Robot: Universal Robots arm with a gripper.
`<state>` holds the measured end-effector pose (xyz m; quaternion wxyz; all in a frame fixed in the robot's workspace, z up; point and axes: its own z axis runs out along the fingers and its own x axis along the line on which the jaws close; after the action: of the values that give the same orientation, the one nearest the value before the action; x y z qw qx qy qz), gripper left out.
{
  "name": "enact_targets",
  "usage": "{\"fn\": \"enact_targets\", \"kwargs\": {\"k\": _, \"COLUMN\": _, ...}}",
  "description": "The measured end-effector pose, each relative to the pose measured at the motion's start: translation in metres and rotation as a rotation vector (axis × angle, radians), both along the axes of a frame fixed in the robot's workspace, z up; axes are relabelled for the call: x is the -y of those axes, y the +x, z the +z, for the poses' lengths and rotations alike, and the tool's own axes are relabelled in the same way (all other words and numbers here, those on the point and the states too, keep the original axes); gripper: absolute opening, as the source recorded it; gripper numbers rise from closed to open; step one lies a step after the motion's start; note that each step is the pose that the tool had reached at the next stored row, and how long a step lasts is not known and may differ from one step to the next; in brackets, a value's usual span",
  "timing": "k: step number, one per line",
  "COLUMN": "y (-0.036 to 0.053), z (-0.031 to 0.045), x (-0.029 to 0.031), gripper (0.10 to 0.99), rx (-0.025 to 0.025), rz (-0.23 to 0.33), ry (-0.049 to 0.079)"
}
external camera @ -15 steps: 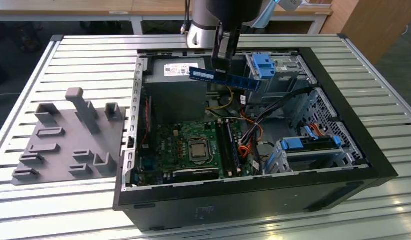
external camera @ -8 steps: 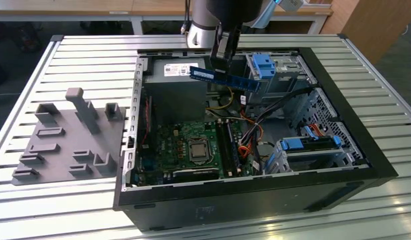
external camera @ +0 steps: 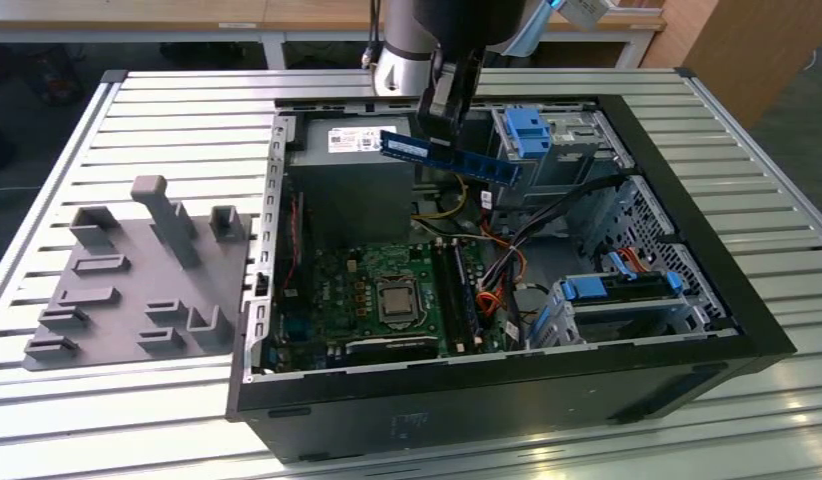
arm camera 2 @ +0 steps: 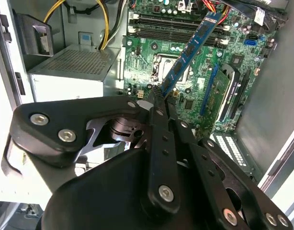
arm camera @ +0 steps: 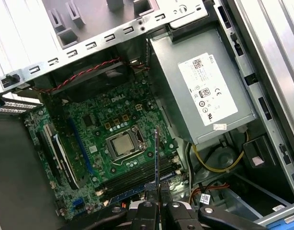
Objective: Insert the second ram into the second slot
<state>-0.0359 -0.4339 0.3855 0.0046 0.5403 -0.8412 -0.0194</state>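
1. Exterior view: the gripper (external camera: 438,130) is clamped on the second ram (external camera: 458,160), a thin blue stick tilted in mid-air, upper centre, over the open black case (external camera: 518,400).
2. Second wrist view shows its flat, chip-studded face; first wrist view gets it edge-on, a sliver.
3. In the case: green motherboard (external camera: 338,290), boxy grey metal power supply (external camera: 344,175).
4. Long dark slots (arm camera 2: 166,20) sit clear of the stick; can't tell if any's filled.
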Motion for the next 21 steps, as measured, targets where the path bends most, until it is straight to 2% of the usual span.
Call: {"fn": "enact_targets", "kwargs": {"k": 21, "y": 0.0, "z": 0.0, "x": 0.0, "gripper": 0.137, "rx": 0.0, "rz": -0.105, "ry": 0.0}}
